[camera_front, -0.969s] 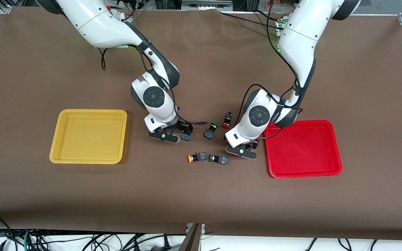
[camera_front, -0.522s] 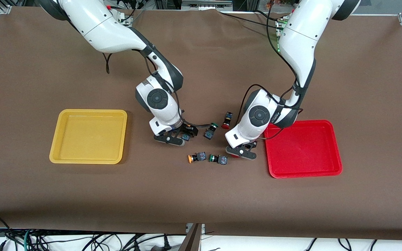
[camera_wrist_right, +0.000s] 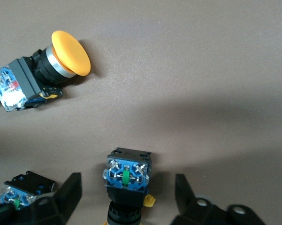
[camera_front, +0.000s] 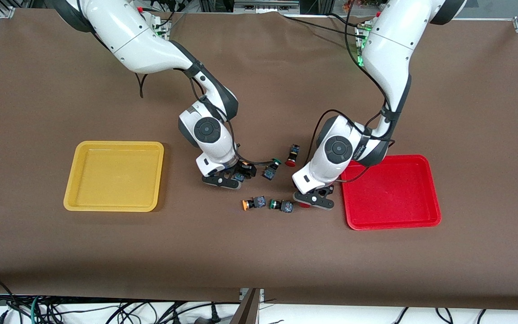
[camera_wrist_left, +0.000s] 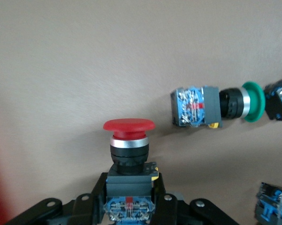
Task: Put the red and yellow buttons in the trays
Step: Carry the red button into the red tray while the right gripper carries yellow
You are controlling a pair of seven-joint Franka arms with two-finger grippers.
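Note:
My left gripper (camera_front: 314,200) (camera_wrist_left: 130,192) is shut on the dark body of a red button (camera_wrist_left: 129,154), just beside the red tray (camera_front: 389,157). Its red cap (camera_front: 305,204) peeks out under the fingers. My right gripper (camera_front: 227,177) (camera_wrist_right: 126,192) is low over the table, open, with a finger (camera_wrist_right: 68,192) on either side of a button (camera_wrist_right: 126,176) whose blue contact block faces the camera; its cap is mostly hidden. A yellow button (camera_front: 252,203) (camera_wrist_right: 47,70) lies loose nearer the front camera. A second red button (camera_front: 292,155) lies between the arms. The yellow tray (camera_front: 115,144) has nothing in it.
Two green buttons lie in the cluster: one (camera_front: 281,205) (camera_wrist_left: 216,105) beside the loose yellow button, one (camera_front: 271,168) beside my right gripper. Both trays sit at either end of the cluster on the brown table cover.
My left gripper has shut on the red button. My right gripper has shifted toward the cluster and come down round a button, its jaws narrowing.

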